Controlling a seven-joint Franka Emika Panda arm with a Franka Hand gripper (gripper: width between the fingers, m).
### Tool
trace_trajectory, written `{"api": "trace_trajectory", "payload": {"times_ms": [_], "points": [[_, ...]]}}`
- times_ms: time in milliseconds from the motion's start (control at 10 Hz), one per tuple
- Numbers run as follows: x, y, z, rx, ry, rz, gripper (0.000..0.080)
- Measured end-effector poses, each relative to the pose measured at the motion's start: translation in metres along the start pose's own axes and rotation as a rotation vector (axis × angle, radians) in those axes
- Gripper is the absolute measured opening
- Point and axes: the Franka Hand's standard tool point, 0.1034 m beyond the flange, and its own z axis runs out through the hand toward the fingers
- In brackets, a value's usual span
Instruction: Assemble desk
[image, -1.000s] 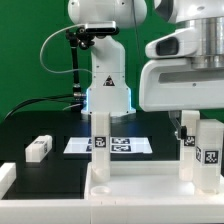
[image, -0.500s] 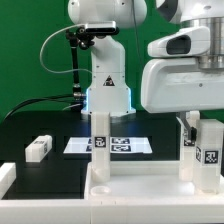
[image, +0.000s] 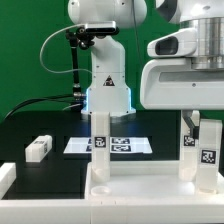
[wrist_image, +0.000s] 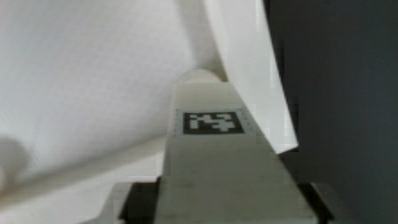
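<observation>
The desk's white panel (image: 140, 185) lies at the front of the exterior view, with tagged white legs standing on it. One leg (image: 100, 145) stands near the middle and two more (image: 210, 150) (image: 188, 142) stand at the exterior view's right. My gripper (image: 192, 124) comes down from above onto the right-hand pair. In the wrist view a leg (wrist_image: 217, 150) with a square tag runs between my fingers (wrist_image: 146, 200), and both dark pads press against its sides. The panel (wrist_image: 89, 80) shows white beside it.
A loose white leg (image: 38, 148) lies on the black table at the exterior view's left. The marker board (image: 125, 146) lies behind the panel, in front of the arm's base (image: 108, 90). A white block (image: 5, 176) sits at the left edge.
My fingers have closed in from wide open onto the sides of the leg at the exterior view's right. The arm and the other parts have stayed in place.
</observation>
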Motion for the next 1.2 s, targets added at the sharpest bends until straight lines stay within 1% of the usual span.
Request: {"api": "trace_trajectory", "payload": {"times_ms": [100, 200, 300, 500, 700, 900, 1000, 1100, 1200], "points": [[-0.0007, 0.0005, -0.0006, -0.007, -0.019, 0.165, 0.0288], [0.0028, -0.0001, -0.0013, 0.004, -0.033, 0.361, 0.0288], [0.0034, 0.0004, -0.0008, 0.010, -0.041, 0.557, 0.0288], [0.0026, 0.0037, 0.0017, 0.046, -0.026, 0.832, 0.0288], [-0.0009, 0.0014, 0.0024, 0.045, -0.027, 0.912, 0.0288], [-0.0009, 0.0016, 0.0029, 0.046, -0.030, 0.915, 0.0288], [-0.0006, 0.0019, 0.0031, 0.046, -0.026, 0.827, 0.0386], [0.0015, 0.0015, 0.0020, 0.049, -0.021, 0.610, 0.0560], [0.0022, 0.0018, 0.0020, 0.057, -0.023, 0.456, 0.0560]]}}
